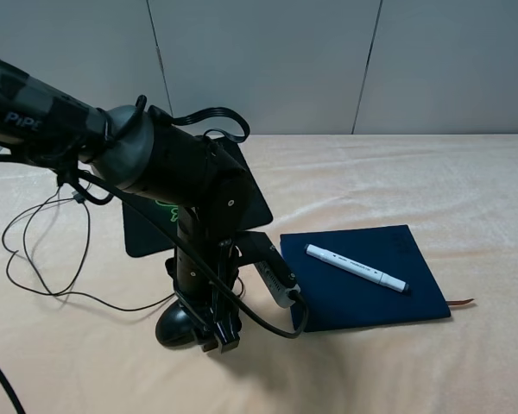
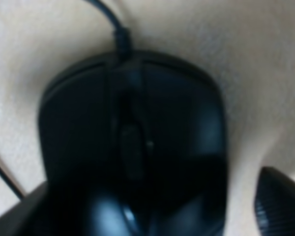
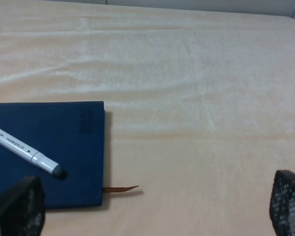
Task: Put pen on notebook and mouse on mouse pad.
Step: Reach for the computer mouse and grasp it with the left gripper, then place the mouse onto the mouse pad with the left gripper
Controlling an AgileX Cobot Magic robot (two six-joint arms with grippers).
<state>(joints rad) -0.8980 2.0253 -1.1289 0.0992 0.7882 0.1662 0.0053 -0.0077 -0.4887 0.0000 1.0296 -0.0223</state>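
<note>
From the high camera we see the pen [image 1: 356, 268] lying slantwise on the notebook [image 1: 388, 297], fully on its navy cover. A brown ribbon [image 1: 462, 302] sticks out of the notebook's near right corner. The mouse [image 1: 174, 326] sits on the cream tablecloth [image 1: 414, 172] to the left of the notebook, close to its near left corner. The left claw [image 1: 203, 332] is lowered over the mouse. The mouse pad [image 1: 147, 233] lies left of the notebook and farther back, partly hidden by the arm, and the mouse is not on it.

In the left wrist view the mouse [image 2: 132, 147] fills the frame, blurred, with its cable [image 2: 105, 14] leading away over the cloth. The left claw [image 2: 147, 196] has one finger [image 2: 280, 201] on each side of the mouse. A strip of cloth shows between this finger and the mouse, and the grip is still closing.

In the right wrist view the right claw [image 3: 150, 206] hangs wide open with nothing between its fingers [image 3: 14, 206], above the cloth just beside the notebook [image 3: 49, 152]. The pen [image 3: 24, 152] rests on the cover, and the ribbon [image 3: 120, 189] pokes out from the notebook's edge.
</note>
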